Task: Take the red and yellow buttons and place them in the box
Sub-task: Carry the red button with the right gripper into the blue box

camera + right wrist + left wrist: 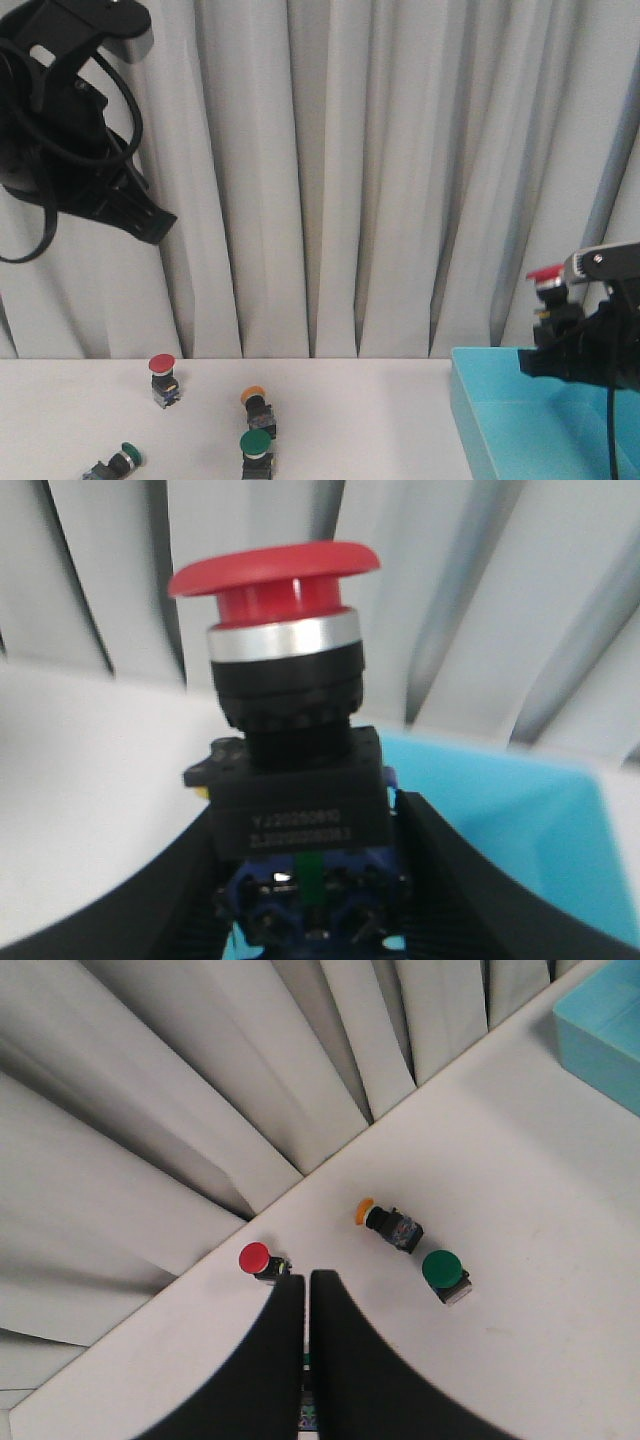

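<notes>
My right gripper (551,322) is shut on a red button (545,274) and holds it upright above the near-left edge of the turquoise box (520,425). In the right wrist view the red cap (275,568) stands over its black body between my fingers (455,880), with the box (510,805) behind. My left gripper (158,226) hangs high at the upper left, shut and empty. Its wrist view looks down past the fingers (340,1340) at a second red button (254,1257) and a yellow button (366,1211). Both also show on the table in the front view, red (162,366) and yellow (254,397).
Two green-capped buttons lie on the white table, one upright (256,444) and one on its side at the front left (126,456). The upright green one also shows in the left wrist view (441,1268). A grey curtain (350,170) hangs behind the table.
</notes>
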Robot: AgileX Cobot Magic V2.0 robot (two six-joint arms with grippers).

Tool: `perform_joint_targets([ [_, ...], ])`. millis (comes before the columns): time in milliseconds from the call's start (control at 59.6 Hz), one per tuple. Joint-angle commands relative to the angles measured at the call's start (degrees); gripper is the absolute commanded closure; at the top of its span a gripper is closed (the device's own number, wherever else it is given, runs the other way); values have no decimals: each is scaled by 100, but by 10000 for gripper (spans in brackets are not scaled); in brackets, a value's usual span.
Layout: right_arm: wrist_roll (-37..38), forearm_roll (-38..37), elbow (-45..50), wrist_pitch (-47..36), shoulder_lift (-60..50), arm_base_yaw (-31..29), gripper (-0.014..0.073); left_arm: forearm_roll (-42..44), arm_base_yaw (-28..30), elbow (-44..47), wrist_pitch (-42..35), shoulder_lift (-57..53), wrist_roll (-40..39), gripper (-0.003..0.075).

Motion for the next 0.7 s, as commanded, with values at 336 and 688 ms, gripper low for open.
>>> perform_joint_targets([
  [336, 544, -152, -716, 730, 1620, -488, 582, 97, -6, 918, -386, -249, -90, 725],
  [688, 499, -277, -723, 668, 2716, -463, 569, 97, -6, 1017, -424, -249, -96, 725],
])
